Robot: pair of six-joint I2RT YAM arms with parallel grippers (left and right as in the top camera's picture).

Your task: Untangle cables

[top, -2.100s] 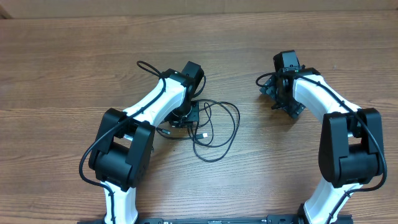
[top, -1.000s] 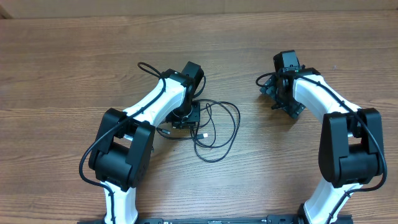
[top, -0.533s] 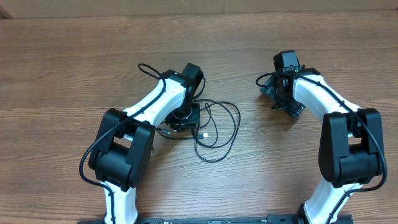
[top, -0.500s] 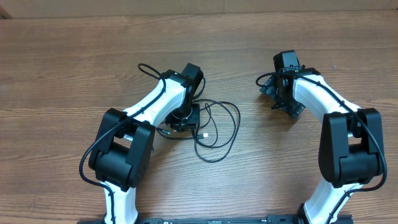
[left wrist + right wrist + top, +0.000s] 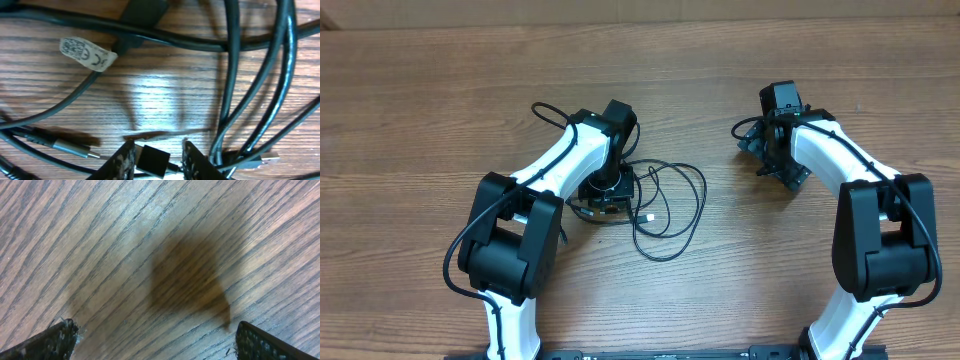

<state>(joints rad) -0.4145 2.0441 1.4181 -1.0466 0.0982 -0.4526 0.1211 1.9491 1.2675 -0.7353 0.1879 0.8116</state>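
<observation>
the wooden table (image 5: 420, 100) fills the overhead view. the left arm (image 5: 555, 165) reaches in over the heap of cables (image 5: 675, 215), which lie in loose black loops near the table's middle, just right of that arm. the right arm (image 5: 840, 155) is well apart from them, over bare wood. the right gripper (image 5: 155, 328) is spread wide above the wood, with nothing between its fingers. the left gripper (image 5: 158, 142) is low over the tangle, its fingers (image 5: 127, 155) a little apart with a small black plug (image 5: 152, 161) between them; the view is cut off at the bottom edge, so i cannot tell whether they pinch it. crossed cords run above it, one bearing a white tag (image 5: 85, 51), and a silver-tipped plug (image 5: 72, 148) lies to the left.
</observation>
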